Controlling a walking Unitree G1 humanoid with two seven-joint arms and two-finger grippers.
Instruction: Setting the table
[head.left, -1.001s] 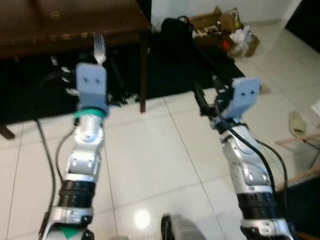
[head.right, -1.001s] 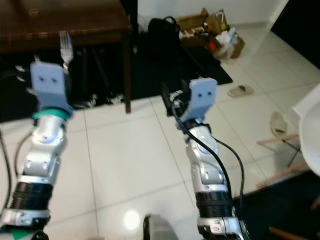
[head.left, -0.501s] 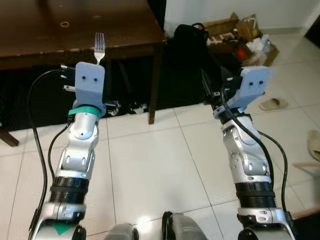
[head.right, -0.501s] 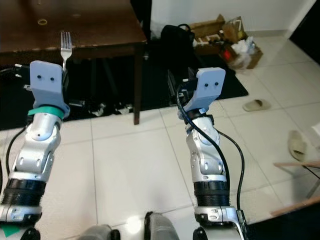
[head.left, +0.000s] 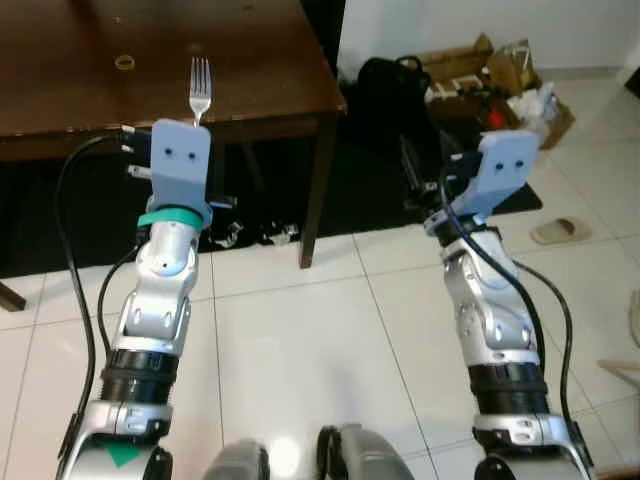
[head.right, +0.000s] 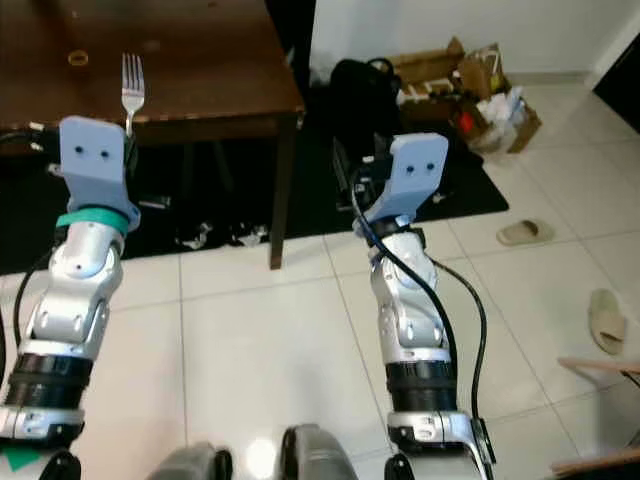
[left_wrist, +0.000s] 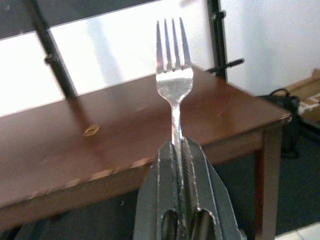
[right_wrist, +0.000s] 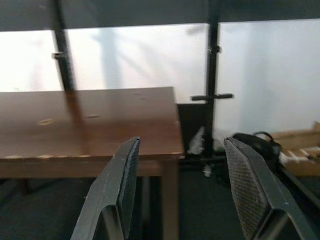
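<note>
While left gripper (left_wrist: 181, 165) clamps fork (left_wrist: 173, 85) (tines up), right gripper (right_wrist: 182, 185) agape, brown table (head.left: 80, 95)

Two silver jointed arms carry black cables and blue-grey two-screw wrist plates, the left arm (head.left: 160, 300) ringed green.

Head cameras look forward and down past both raised arms to the dark wooden table (head.left: 250, 60) ahead. Each wrist camera looks along its fingers toward that table, the left close behind its fork (left_wrist: 173, 85); all views share the tabletop.
</note>
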